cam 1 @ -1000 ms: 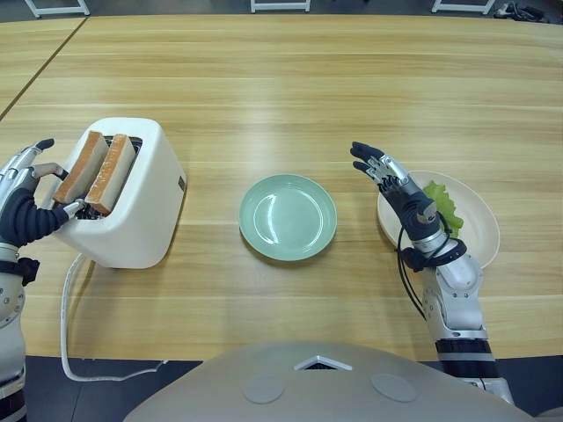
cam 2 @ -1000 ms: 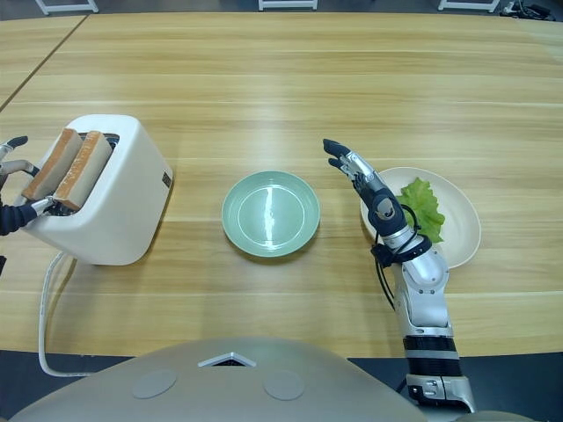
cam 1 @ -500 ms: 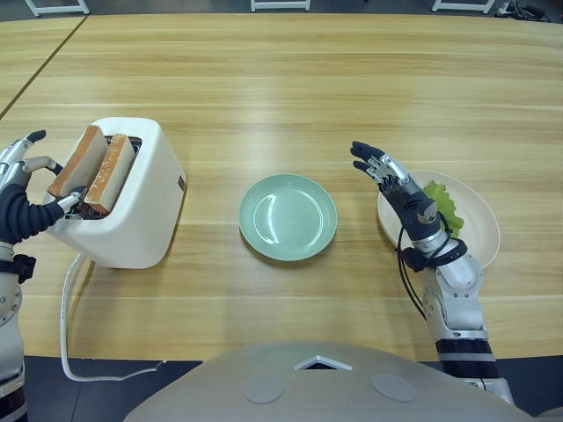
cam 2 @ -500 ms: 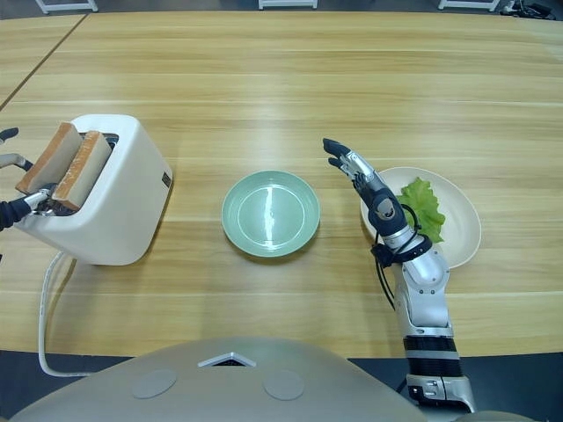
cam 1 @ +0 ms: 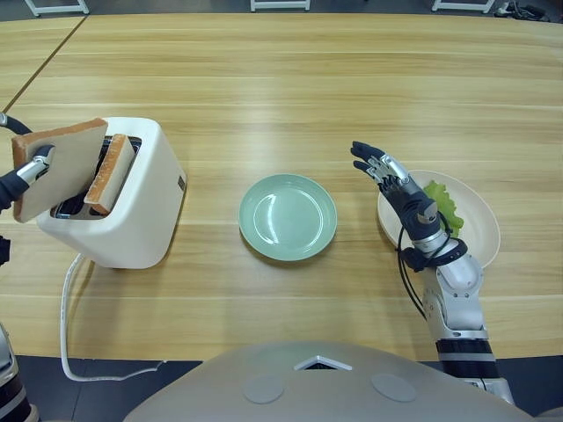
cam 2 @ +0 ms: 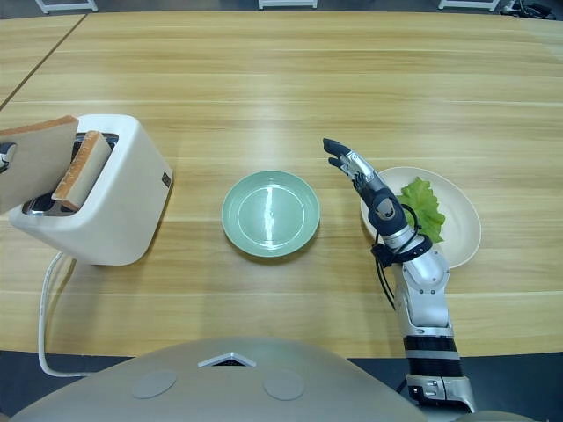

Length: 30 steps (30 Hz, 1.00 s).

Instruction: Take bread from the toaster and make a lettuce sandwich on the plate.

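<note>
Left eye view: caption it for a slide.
Left hand holds a bread slice raised over the toaster; green plate sits empty, right hand open beside the lettuce.

Seeing a light wooden table (cam 1: 290, 79) with side-to-side plank grain, taking up most of the view. Butting against a second matching table (cam 1: 22, 44) at far left, split by a dark slanted gap (cam 1: 42, 69). Catching dark floor (cam 1: 176, 5) beyond the far edge, white frame legs (cam 1: 280, 7) and cables (cam 1: 519, 10) there. Getting even, soft light across the wood.
</note>
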Each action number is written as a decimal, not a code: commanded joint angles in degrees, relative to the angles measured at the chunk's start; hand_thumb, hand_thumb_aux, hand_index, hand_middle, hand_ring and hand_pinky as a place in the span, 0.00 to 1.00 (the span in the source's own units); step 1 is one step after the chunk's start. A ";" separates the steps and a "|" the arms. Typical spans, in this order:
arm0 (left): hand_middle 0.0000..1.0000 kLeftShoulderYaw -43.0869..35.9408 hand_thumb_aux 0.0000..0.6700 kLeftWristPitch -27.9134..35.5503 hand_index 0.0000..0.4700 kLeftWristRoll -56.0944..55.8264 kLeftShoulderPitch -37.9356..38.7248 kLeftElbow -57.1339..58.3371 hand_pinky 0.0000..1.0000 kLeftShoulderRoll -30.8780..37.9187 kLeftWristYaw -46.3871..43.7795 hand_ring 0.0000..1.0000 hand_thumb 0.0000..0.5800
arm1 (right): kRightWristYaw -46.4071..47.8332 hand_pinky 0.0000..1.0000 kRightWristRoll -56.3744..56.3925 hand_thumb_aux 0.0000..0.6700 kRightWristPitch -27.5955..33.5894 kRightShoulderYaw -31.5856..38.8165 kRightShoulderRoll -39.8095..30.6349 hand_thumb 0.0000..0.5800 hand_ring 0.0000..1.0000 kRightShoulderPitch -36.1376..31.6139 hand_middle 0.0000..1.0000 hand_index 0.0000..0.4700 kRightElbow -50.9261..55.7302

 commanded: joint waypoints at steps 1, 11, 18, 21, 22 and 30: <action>0.00 -0.64 1.00 0.47 1.00 -0.98 -1.49 -0.61 0.00 -0.12 -0.50 0.00 1.00 | 0.04 0.00 -0.31 0.00 0.75 -0.08 -0.48 0.00 0.00 -0.38 0.00 0.00 -0.24; 0.00 -2.88 1.00 -1.17 1.00 1.60 -3.09 1.39 0.00 0.65 0.39 0.00 1.00 | -0.14 0.00 -0.41 0.00 0.91 -0.09 -0.44 0.00 0.00 -0.25 0.00 0.00 -0.60; 0.00 -2.13 1.00 1.51 1.00 -2.02 -11.98 0.87 0.00 4.69 -0.37 0.00 1.00 | -0.13 0.00 -0.53 0.00 0.83 0.05 -0.27 0.00 0.00 -0.70 0.00 0.00 -0.02; 0.00 -4.58 1.00 2.64 1.00 -2.41 -15.77 0.41 0.00 5.71 -0.79 0.00 1.00 | -0.15 0.00 -0.73 0.00 0.81 0.24 -0.12 0.00 0.00 -1.16 0.00 0.00 0.32; 0.00 -5.92 1.00 3.09 1.00 -2.39 -16.93 0.23 0.00 5.80 -0.93 0.00 1.00 | -0.17 0.00 -0.82 0.00 0.82 0.33 -0.06 0.00 0.00 -1.35 0.00 0.00 0.44; 0.00 -20.48 1.00 5.43 1.00 -2.80 -21.32 1.89 0.00 0.39 -1.94 0.00 1.00 | -0.32 0.00 -1.72 0.00 1.03 1.87 0.73 0.00 0.00 -3.31 0.00 0.00 1.62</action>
